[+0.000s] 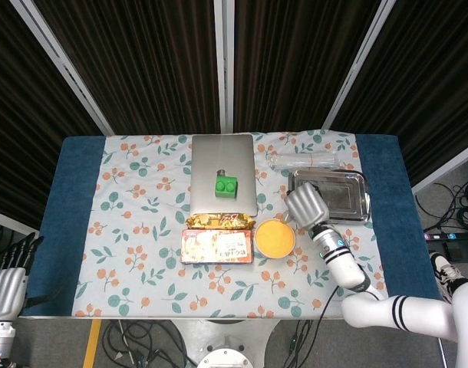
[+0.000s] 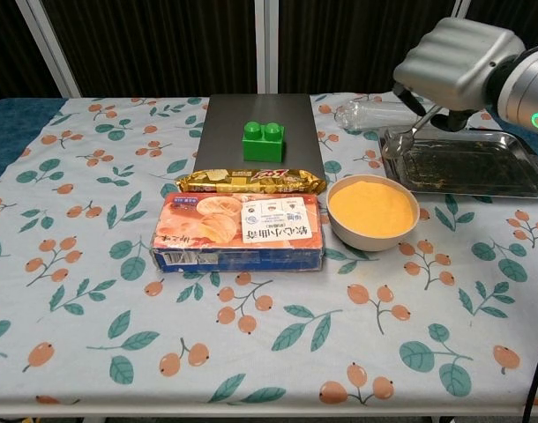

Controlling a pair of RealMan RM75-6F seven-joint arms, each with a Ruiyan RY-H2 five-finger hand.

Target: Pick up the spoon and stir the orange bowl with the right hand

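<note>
The orange bowl (image 2: 372, 210) (image 1: 275, 238) stands on the flowered cloth, right of the biscuit box, with orange powder in it. My right hand (image 2: 459, 62) (image 1: 307, 203) hovers above and behind it, over the near-left corner of the metal tray (image 2: 507, 187). It grips the metal spoon (image 2: 406, 134) by the handle. The spoon slants down to the left, its scoop hanging over the tray's left rim, clear of the bowl. My left hand (image 1: 4, 293) lies off the table at the lower left edge of the head view, holding nothing.
A biscuit box (image 2: 241, 232) and a gold snack bar (image 2: 250, 182) lie left of the bowl. Behind them a green block (image 2: 263, 140) sits on a grey slab (image 2: 225, 119). A clear plastic bottle (image 2: 368, 115) lies behind the tray.
</note>
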